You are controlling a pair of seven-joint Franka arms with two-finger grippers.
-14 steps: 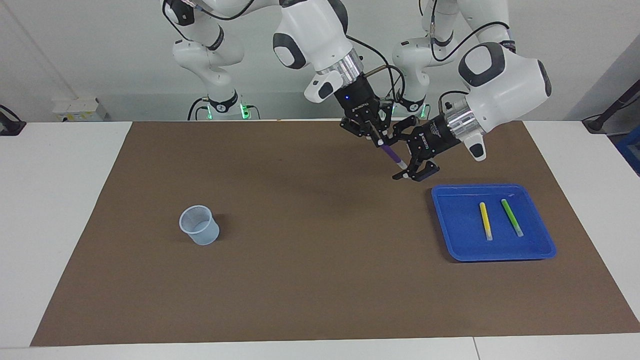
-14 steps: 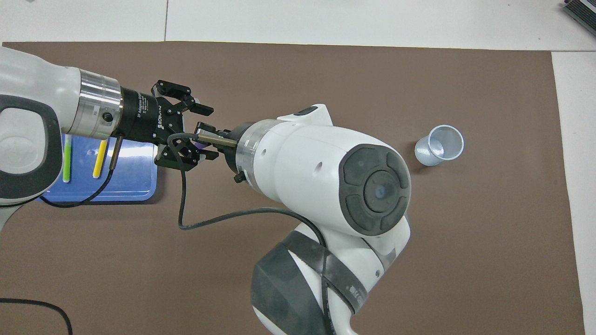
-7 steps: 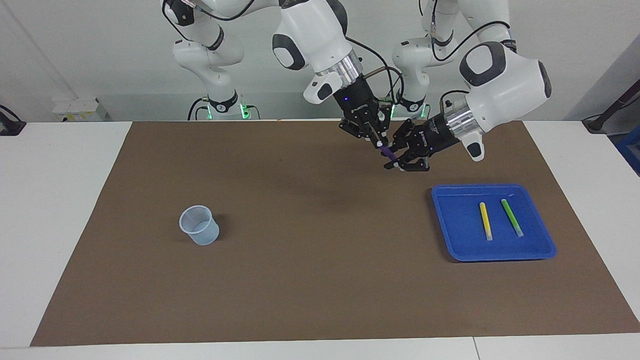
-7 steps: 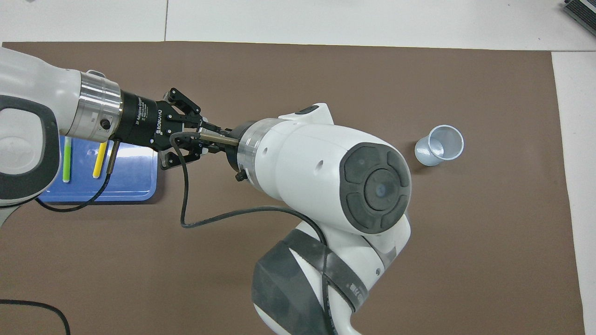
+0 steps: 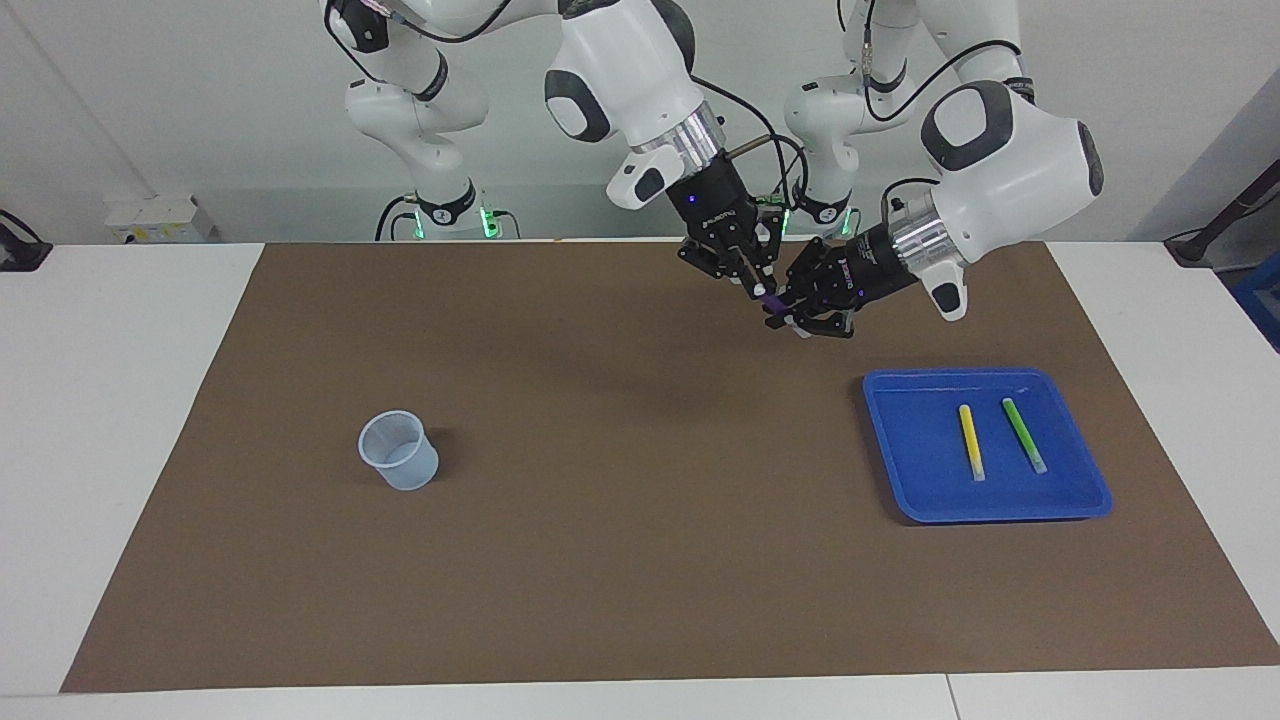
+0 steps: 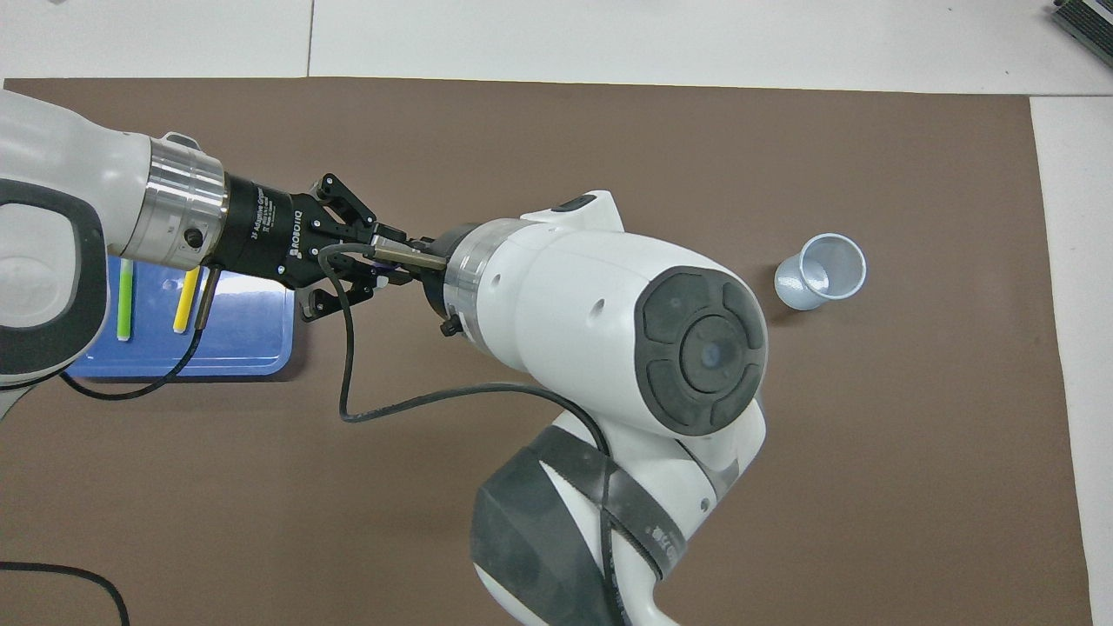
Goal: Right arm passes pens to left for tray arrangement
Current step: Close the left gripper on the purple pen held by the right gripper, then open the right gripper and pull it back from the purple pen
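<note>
Mid-handover above the mat beside the tray (image 5: 885,440), both the right gripper (image 5: 758,287) and left gripper (image 5: 783,317) seemingly clamp the purple pen (image 5: 770,302); next, the right must let go.

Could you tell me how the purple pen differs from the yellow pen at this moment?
The purple pen is up in the air over the brown mat, gripped by both the right gripper and the left gripper; the yellow pen lies flat in the tray, untouched. Only a short stretch of the purple pen shows; the yellow shows whole. Both are slim.
</note>
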